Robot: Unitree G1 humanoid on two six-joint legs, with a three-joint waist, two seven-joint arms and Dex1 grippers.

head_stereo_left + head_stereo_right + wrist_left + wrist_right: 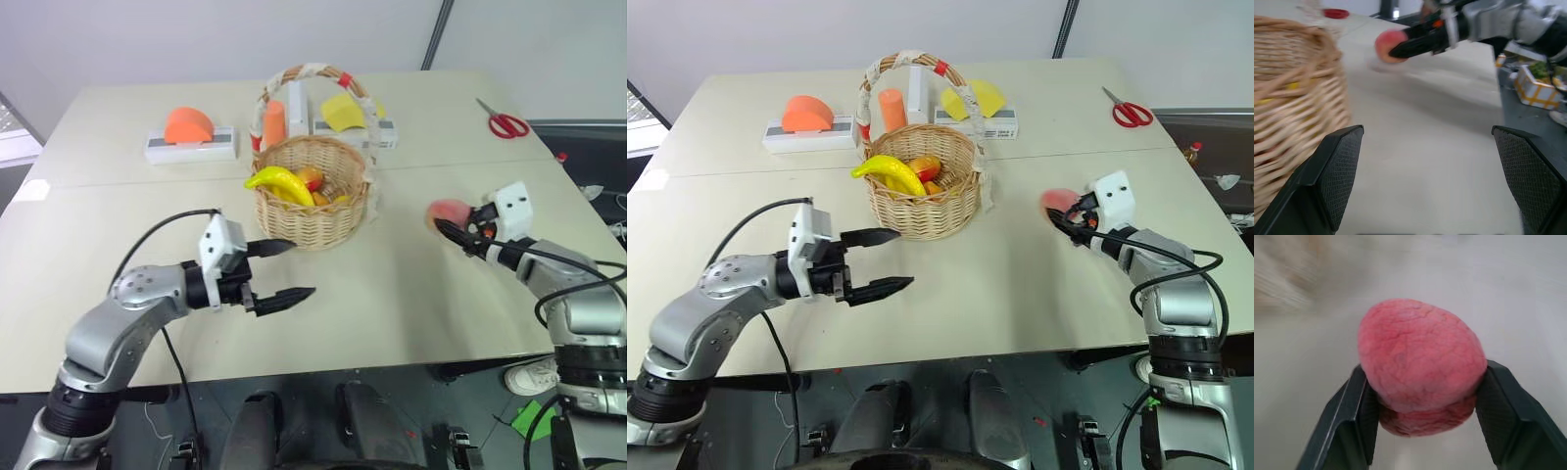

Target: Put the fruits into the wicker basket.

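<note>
The wicker basket (pixel 312 230) stands mid-table with a yellow banana (pixel 279 183) and an orange-yellow mango-like fruit (pixel 312 177) inside it. To its right, just above the tabletop, my right gripper (pixel 453 227) is shut on a pink-red peach (pixel 449 213). In the right wrist view both fingers press the sides of the peach (pixel 1420 357). My left gripper (pixel 302 268) hovers open and holds nothing, close in front of the basket on its left side, pointing right. The left wrist view has the basket wall (pixel 1293 98) beside the wide-apart fingers (pixel 1342 171) and the peach (pixel 1391 45) further off.
Behind the basket sit an orange half-round block (pixel 189 125), an orange cylinder (pixel 274 122) and a yellow block (pixel 343 111) on white bases. Red scissors (pixel 506 123) lie at the far right. Bare tabletop (pixel 392 284) stretches between the two grippers.
</note>
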